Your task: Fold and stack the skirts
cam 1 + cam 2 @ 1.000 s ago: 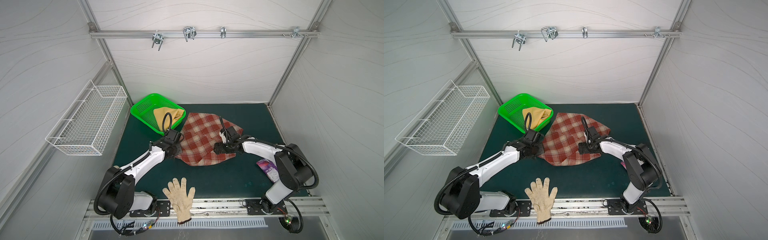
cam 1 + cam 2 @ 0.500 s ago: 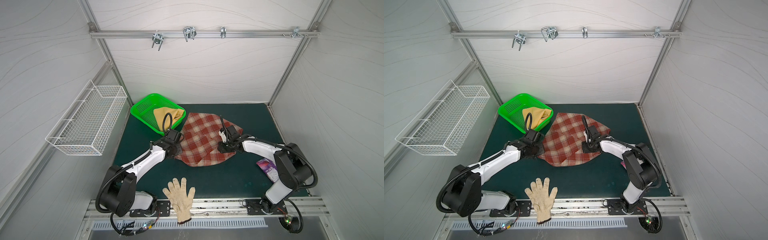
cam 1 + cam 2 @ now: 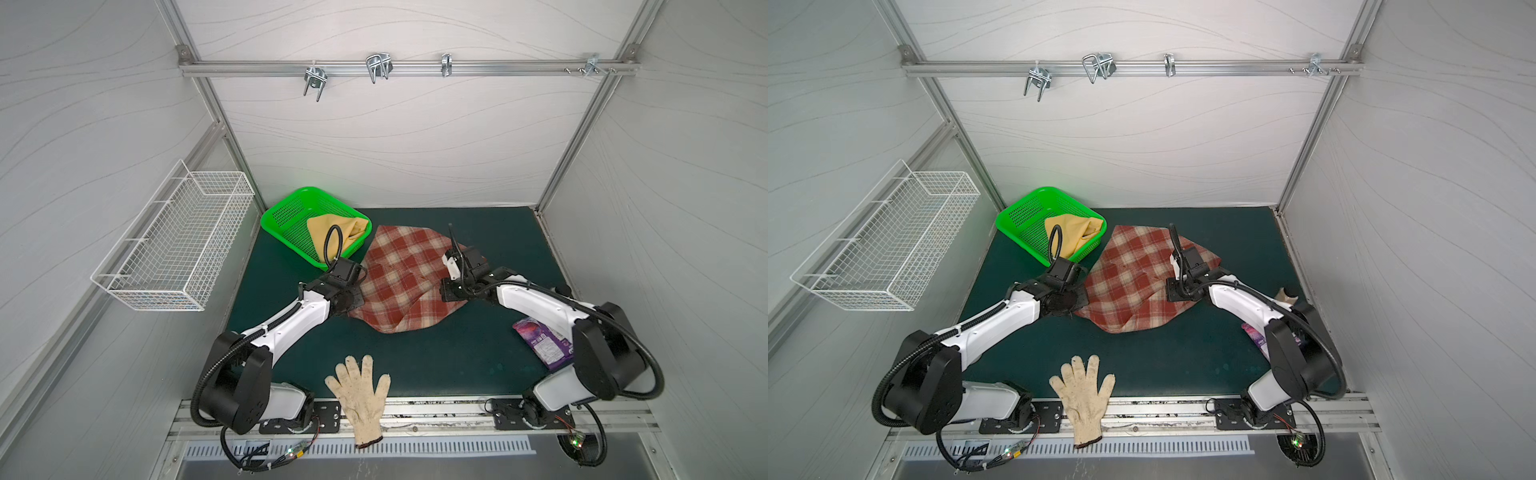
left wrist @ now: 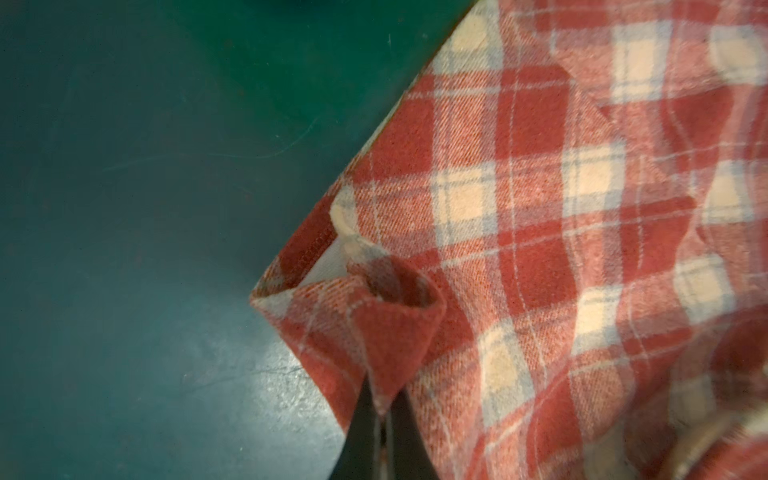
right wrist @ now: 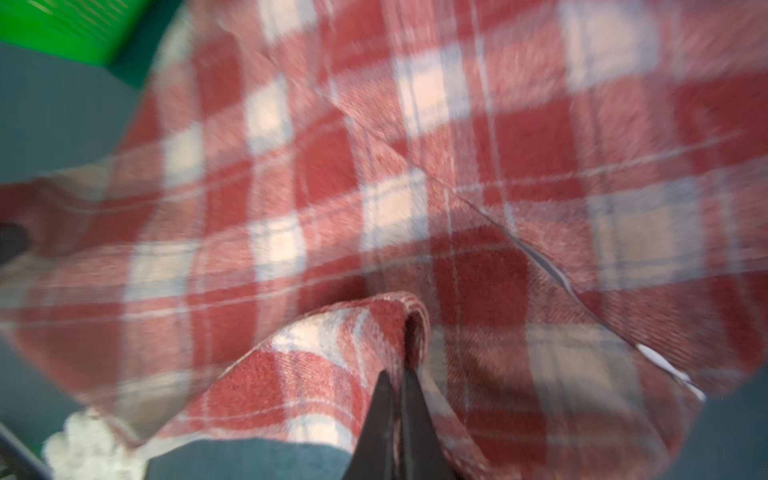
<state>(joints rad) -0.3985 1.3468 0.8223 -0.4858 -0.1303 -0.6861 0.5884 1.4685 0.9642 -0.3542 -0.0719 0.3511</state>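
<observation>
The rust-red and cream plaid skirt (image 3: 399,282) (image 3: 1133,282) lies spread and rumpled on the green mat. My left gripper (image 3: 353,297) (image 3: 1077,297) is at its left corner, and in the left wrist view it (image 4: 382,407) is shut on a pinched fold of the plaid (image 4: 540,249). My right gripper (image 3: 446,291) (image 3: 1173,291) is at the skirt's right edge, where it (image 5: 397,382) is shut on a raised fold of plaid (image 5: 415,166). The mustard-yellow skirt (image 3: 332,228) (image 3: 1075,232) lies bunched in the green basket (image 3: 309,190) at the back left.
An off-white knitted glove (image 3: 359,390) lies over the mat's front edge. A purple packet (image 3: 540,343) sits by the right arm's base. A white wire basket (image 3: 174,245) hangs on the left wall. A rail with hooks (image 3: 376,68) runs overhead.
My right gripper has gone from open to shut on the plaid skirt's right edge and risen slightly. The left gripper has kept its hold and place.
</observation>
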